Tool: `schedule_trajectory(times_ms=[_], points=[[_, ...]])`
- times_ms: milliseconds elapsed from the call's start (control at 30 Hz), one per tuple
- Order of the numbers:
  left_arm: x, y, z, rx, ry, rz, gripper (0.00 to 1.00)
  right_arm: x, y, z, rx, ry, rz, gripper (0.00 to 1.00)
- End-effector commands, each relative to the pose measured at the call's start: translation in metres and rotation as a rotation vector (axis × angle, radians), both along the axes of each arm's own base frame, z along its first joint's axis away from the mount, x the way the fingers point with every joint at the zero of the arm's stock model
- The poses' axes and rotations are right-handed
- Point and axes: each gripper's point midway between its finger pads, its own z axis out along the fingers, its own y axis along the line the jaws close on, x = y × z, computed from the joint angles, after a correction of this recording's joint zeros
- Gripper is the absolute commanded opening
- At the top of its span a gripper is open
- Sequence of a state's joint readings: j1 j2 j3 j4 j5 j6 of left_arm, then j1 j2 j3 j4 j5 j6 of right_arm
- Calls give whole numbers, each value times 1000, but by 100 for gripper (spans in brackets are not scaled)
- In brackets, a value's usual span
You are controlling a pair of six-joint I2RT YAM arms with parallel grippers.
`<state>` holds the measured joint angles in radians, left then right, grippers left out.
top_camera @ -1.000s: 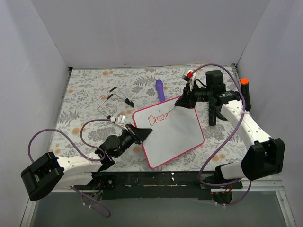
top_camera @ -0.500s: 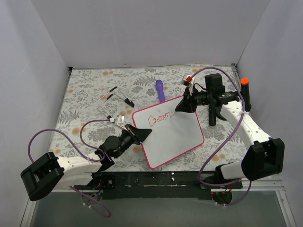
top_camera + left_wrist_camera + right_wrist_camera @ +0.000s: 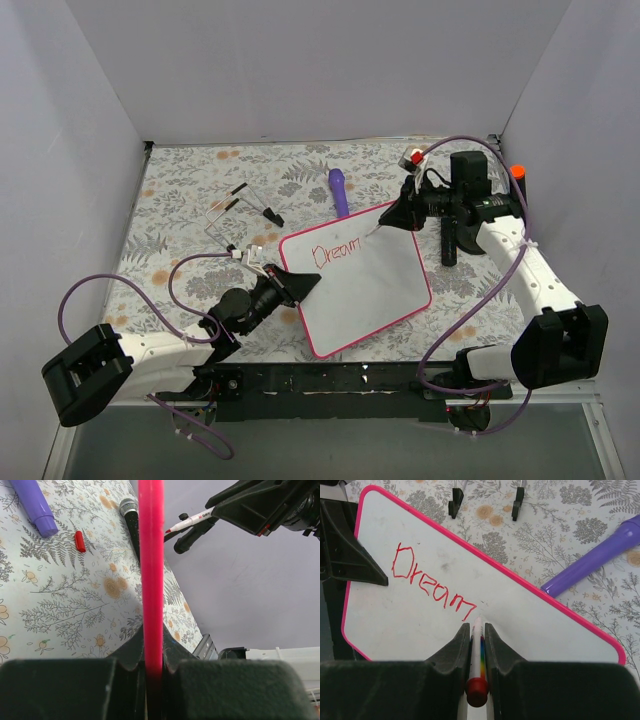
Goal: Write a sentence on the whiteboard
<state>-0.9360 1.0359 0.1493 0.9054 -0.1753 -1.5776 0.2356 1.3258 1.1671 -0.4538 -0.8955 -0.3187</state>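
Top external view: the right gripper [image 3: 395, 216], clamped on a marker [image 3: 478, 647], has shifted rightward along the whiteboard [image 3: 375, 290] since a second ago. The sentence [image 3: 337, 252] now reads "Dream". That whiteboard lies askew between the arms, its left edge pinched in the closed left gripper [image 3: 298, 285], which is unmoved.

Floral tablecloth [image 3: 180, 190], plain pale walls [image 3: 320, 60]

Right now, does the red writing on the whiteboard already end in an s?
No, the red writing on the whiteboard stops at the m of Dream.
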Motion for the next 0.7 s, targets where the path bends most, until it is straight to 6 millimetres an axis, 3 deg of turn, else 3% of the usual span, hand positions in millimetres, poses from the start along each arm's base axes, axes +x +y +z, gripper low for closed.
schedule_trajectory(times_ms=[0, 267, 667], points=[[-2, 5, 65, -202, -120, 0, 0, 13, -1, 22, 25, -79, -45, 1], [-2, 6, 66, -205, -121, 0, 0, 24, -2, 11, 8, -40, -81, 1], [-2, 3, 65, -204, -120, -8, 0, 25, 5, 1, 0, -12, -67, 1]])
